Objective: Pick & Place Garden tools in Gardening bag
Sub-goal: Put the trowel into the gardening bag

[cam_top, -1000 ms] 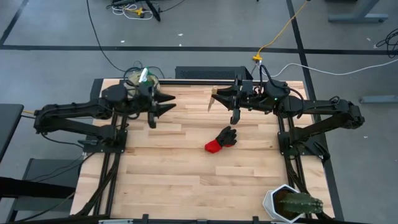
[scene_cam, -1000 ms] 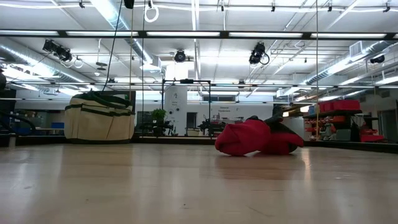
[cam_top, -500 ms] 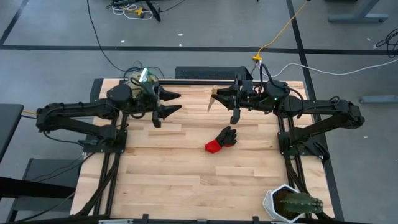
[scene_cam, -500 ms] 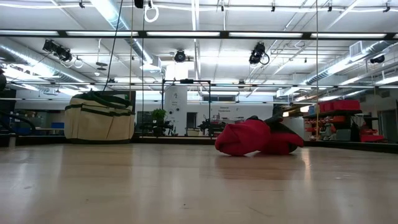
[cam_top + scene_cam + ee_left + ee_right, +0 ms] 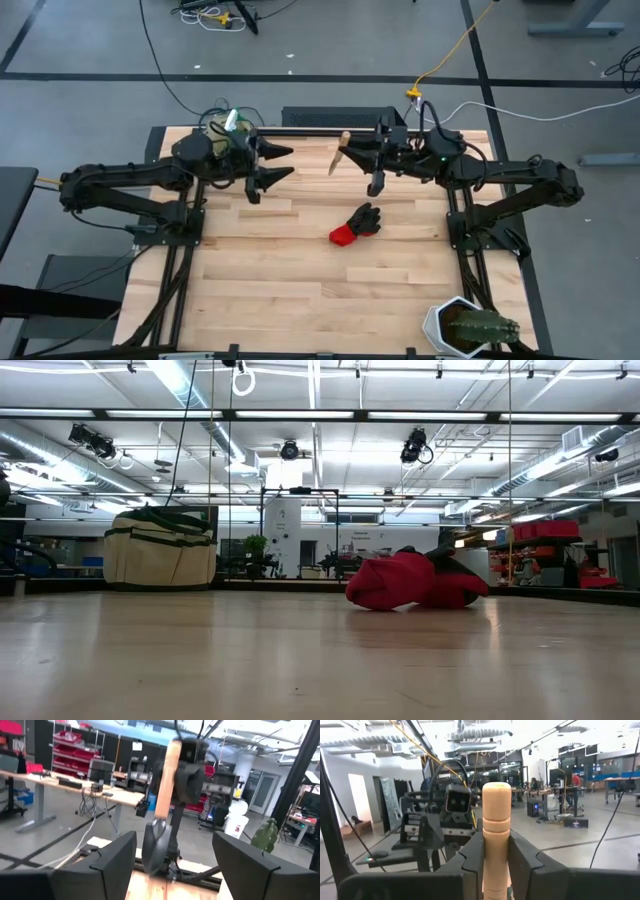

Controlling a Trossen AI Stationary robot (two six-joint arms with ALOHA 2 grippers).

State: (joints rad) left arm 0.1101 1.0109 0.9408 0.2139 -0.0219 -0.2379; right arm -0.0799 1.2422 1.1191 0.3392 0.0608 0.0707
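My right gripper (image 5: 352,153) hangs above the far middle of the table, shut on a wooden-handled trowel (image 5: 338,152). The left wrist view shows that trowel (image 5: 161,795) with its handle up and its metal blade (image 5: 156,849) down. Facing it from the left, my left gripper (image 5: 284,163) stands open and holds nothing. The beige gardening bag with green trim (image 5: 160,548) sits on its base at the far left (image 5: 222,126), partly under my left arm. The red-and-black glove (image 5: 356,224) lies flat near the table's middle (image 5: 415,580). My right gripper pinches the trowel's wooden handle (image 5: 496,851) between its two fingers (image 5: 470,857), below the handle's free end (image 5: 496,795), which sticks up past them. The fingers come level from the table's right, across the handle. The trowel is lifted clear, nearly upright, with the blade hanging below.
A white pot with a green cactus (image 5: 470,328) stands at the near right corner. Bare wooden table (image 5: 300,280) stretches in front of the glove. Cables and a black bar (image 5: 310,117) run along the far edge.
My left gripper has opened wider and shifted a little toward the table's right, toward the trowel. My right gripper has stayed in place and tipped slightly, so the trowel's handle end now leans farther toward the far edge.
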